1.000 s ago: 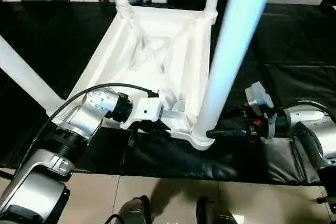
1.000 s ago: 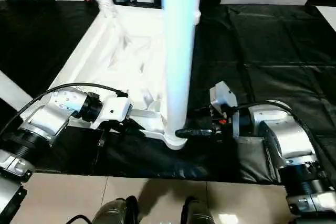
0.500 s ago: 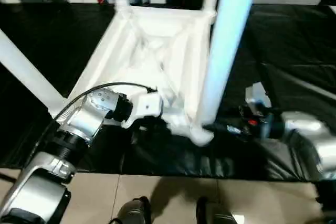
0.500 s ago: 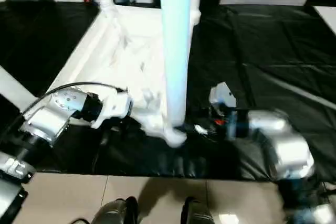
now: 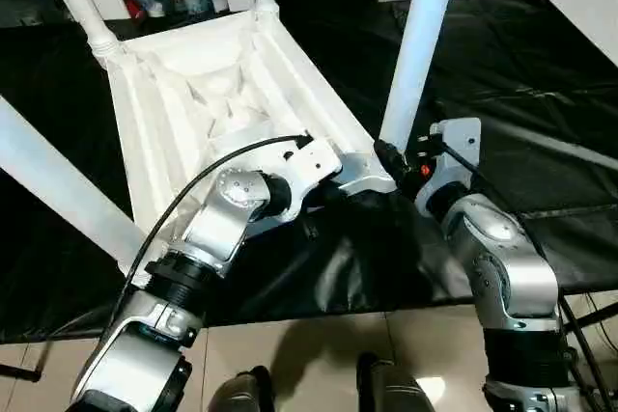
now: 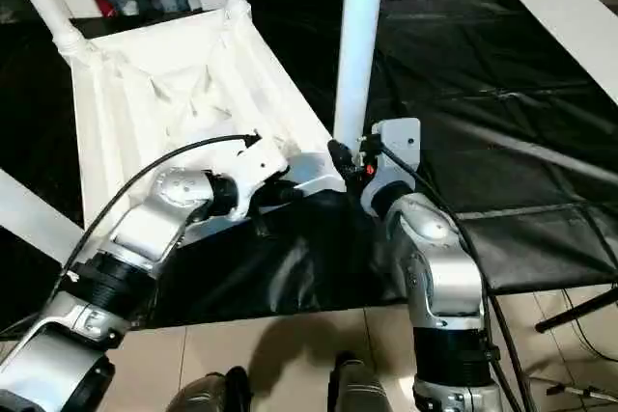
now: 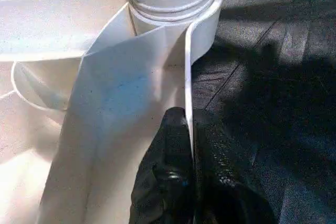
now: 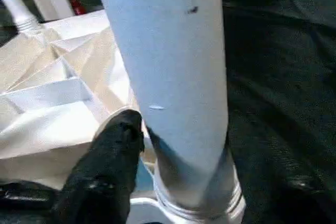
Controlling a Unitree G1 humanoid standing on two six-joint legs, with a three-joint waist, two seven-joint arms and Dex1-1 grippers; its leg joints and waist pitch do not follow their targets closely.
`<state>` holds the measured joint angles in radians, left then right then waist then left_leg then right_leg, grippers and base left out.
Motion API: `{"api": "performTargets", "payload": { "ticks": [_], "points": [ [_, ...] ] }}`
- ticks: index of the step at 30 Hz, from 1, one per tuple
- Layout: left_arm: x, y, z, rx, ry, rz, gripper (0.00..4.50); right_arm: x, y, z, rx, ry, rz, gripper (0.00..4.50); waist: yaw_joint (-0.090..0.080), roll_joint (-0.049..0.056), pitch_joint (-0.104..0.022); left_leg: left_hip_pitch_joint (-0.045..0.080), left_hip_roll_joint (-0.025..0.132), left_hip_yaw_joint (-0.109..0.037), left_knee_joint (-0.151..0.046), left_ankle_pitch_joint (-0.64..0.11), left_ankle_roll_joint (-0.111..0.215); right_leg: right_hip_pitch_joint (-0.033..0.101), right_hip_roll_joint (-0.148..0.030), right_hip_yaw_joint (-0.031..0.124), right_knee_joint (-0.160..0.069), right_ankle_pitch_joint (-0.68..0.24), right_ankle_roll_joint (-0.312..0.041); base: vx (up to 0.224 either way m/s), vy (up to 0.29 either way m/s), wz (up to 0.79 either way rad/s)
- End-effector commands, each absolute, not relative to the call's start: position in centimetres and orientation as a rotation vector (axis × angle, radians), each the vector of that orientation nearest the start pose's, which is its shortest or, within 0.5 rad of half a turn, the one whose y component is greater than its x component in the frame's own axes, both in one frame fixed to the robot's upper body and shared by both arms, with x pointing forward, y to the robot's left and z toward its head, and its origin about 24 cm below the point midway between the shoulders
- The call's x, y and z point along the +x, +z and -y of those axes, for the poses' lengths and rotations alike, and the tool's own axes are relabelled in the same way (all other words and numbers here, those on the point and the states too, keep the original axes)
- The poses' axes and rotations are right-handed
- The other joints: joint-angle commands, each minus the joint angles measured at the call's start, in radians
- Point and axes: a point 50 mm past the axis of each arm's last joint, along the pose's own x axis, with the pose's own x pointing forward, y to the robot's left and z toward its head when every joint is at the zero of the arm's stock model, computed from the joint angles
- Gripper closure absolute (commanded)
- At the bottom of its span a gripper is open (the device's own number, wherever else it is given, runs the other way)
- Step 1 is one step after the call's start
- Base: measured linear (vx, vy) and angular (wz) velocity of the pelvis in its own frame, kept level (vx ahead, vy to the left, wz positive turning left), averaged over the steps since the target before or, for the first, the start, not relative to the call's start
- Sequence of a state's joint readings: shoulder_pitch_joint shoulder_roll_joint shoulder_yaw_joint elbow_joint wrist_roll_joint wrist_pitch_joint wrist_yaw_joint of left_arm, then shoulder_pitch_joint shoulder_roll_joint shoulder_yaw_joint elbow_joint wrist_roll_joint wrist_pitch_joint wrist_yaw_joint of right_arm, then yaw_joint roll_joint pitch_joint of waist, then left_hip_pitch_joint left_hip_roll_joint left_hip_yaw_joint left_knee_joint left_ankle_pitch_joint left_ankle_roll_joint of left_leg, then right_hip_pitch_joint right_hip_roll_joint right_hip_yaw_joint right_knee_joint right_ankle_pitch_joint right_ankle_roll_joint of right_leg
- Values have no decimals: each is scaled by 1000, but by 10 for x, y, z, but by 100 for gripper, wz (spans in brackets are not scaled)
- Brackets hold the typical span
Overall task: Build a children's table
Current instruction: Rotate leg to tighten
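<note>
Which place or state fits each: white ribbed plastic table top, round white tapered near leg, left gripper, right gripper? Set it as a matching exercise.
1. white ribbed plastic table top
2. round white tapered near leg
3. left gripper
4. right gripper

a. beside the near leg's base
b. pinching the top's thin rim
c. upside down on the black sheet
d. standing in a corner socket

Pairs: 1-c, 2-d, 3-b, 4-a

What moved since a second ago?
The upside-down white plastic table top has turned and slid farther from the front edge of the black sheet, though the camera moved too. The right gripper swung round beside the near round white leg. The left gripper stays pinched on the top's rim.
</note>
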<state>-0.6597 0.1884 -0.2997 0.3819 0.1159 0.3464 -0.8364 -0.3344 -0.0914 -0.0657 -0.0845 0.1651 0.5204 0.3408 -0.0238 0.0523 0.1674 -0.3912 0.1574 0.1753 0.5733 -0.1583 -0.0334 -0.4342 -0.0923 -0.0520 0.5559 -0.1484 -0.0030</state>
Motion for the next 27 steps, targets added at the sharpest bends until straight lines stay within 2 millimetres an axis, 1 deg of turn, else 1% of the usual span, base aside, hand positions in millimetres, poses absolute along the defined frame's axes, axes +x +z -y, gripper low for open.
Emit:
{"api": "performTargets", "payload": {
  "ticks": [1,2,3,4,5,6,7,8,9,10,11,12,13,14,15,16,17,18,19,20,21,23,24,25,26,27],
  "points": [
    [328,98,-66,499,-1129,-223,450,295,92,125,75,566,-151,171,4,-10,-73,20,49,-28,-83,-402,36,44,-47,31,-83,-494,-122,0,0,0],
    [327,97,-71,515,-1143,-228,450,294,93,131,52,587,-138,147,7,-11,-77,18,51,-26,-81,-376,46,49,-48,34,-77,-441,-144,0,0,0],
    [327,97,-74,523,-1147,-232,450,293,94,134,40,592,-130,143,7,-11,-81,13,50,-22,-77,-340,59,54,-49,37,-70,-380,-173,0,0,0],
    [325,95,-80,547,-1166,-240,450,293,96,141,18,618,-117,138,8,-11,-83,11,49,-20,-75,-321,66,57,-50,38,-67,-354,-186,0,0,0],
    [323,94,-86,570,-1195,-244,450,293,99,150,-9,642,-102,125,9,-11,-86,10,48,-18,-71,-291,80,59,-50,38,-63,-321,-202,0,0,0],
    [321,93,-91,587,-1224,-251,450,293,102,158,-38,666,-95,125,11,-11,-88,13,49,-16,-68,-265,93,59,-49,38,-60,-290,-218,0,0,0],
    [319,92,-95,601,-1251,-261,450,292,105,164,-68,702,-85,103,13,-16,-92,13,50,-16,-67,-254,102,63,-50,37,-59,-279,-225,0,0,0],
    [316,92,-98,616,-1298,-256,450,291,108,168,-93,752,-79,103,15,-14,-92,13,49,-12,-64,-237,117,63,-51,38,-58,-269,-234,0,0,0],
    [314,91,-103,632,-1340,-271,450,290,112,173,-121,815,-71,103,18,-12,-90,13,50,-12,-63,-232,120,62,-51,38,-57,-271,-237,0,0,0],
    [311,89,-107,655,-1383,-279,450,288,115,176,-141,880,-64,103,21,-10,-94,13,51,-11,-60,-214,131,66,-52,37,-52,-251,-247,0,0,0],
    [309,89,-108,671,-1420,-277,450,287,117,178,-148,924,-60,103,24,-15,-98,11,53,-11,-58,-186,142,68,-51,35,-46,-221,-257,0,0,0],
    [308,89,-110,680,-1452,-279,450,286,118,179,-153,964,-61,103,27,-17,-100,12,55,-10,-56,-167,151,68,-51,34,-44,-198,-268,0,0,0],
    [307,89,-110,681,-1455,-279,450,286,118,179,-154,967,-61,103,30,-14,-101,12,55,-10,-55,-159,155,70,-51,32,-41,-188,-274,0,0,0],
    [304,89,-114,699,-1537,-279,450,281,121,181,-174,1093,-70,103,34,-18,-104,15,57,-8,-54,-140,162,69,-49,31,-37,-161,-286,0,0,0],
    [303,89,-115,698,-1561,-285,450,280,122,182,-187,1140,-75,103,40,-18,-108,14,58,-9,-51,-125,171,74,-49,28,-31,-136,-297,0,0,0],
    [304,89,-116,699,-1573,-291,450,278,122,182,-200,1186,-79,103,43,-16,-107,15,60,-8,-51,-115,174,72,-49,29,-29,-125,-302,0,0,0],
    [304,90,-116,708,-1590,-294,450,275,121,181,-209,1251,-93,103,49,-17,-108,17,63,-7,-50,-105,182,71,-48,29,-26,-112,-309,0,0,0],
    [304,90,-116,708,-1590,-294,450,275,121,181,-209,1251,-93,103,59,-15,-107,19,64,-6,-49,-109,185,67,-47,28,-27,-123,-312,0,0,0],
    [305,90,-117,724,-1614,-299,450,273,121,181,-216,1320,-113,103,61,-17,-107,20,65,-5,-49,-114,184,67,-48,29,-27,-129,-313,0,0,0],
    [305,90,-117,735,-1627,-301,450,272,120,180,-218,1349,-123,103,67,-20,-107,20,64,-6,-49,-132,179,66,-48,28,-29,-163,-310,0,0,0],
    [305,90,-117,752,-1659,-310,450,273,117,179,-226,1408,-148,103,67,-22,-105,19,65,-6,-50,-142,174,67,-50,28,-31,-183,-306,0,0,0],
    [305,90,-117,764,-1682,-312,450,275,116,178,-223,1440,-168,138,71,-24,-100,19,65,-7,-52,-193,137,64,-53,30,-38,-276,-287,0,0,0],
    [305,90,-117,767,-1686,-311,450,275,115,178,-221,1445,-173,138,73,-26,-99,20,64,-8,-51,-212,122,62,-55,31,-41,-317,-274,0,0,0],
    [305,90,-116,777,-1701,-310,450,277,114,177,-220,1465,-187,143,74,-25,-98,20,65,-9,-53,-219,115,62,-56,32,-43,-333,-268,0,0,0],
    [305,91,-115,787,-1711,-307,450,278,112,176,-217,1486,-203,158,74,-26,-97,21,64,-9,-53,-236,102,60,-55,31,-45,-367,-260,0,0,0],
    [306,91,-115,792,-1717,-305,450,279,111,175,-217,1500,-214,158,74,-26,-98,22,64,-10,-53,-238,97,60,-55,31,-45,-374,-257,0,0,0]
  ]
}}
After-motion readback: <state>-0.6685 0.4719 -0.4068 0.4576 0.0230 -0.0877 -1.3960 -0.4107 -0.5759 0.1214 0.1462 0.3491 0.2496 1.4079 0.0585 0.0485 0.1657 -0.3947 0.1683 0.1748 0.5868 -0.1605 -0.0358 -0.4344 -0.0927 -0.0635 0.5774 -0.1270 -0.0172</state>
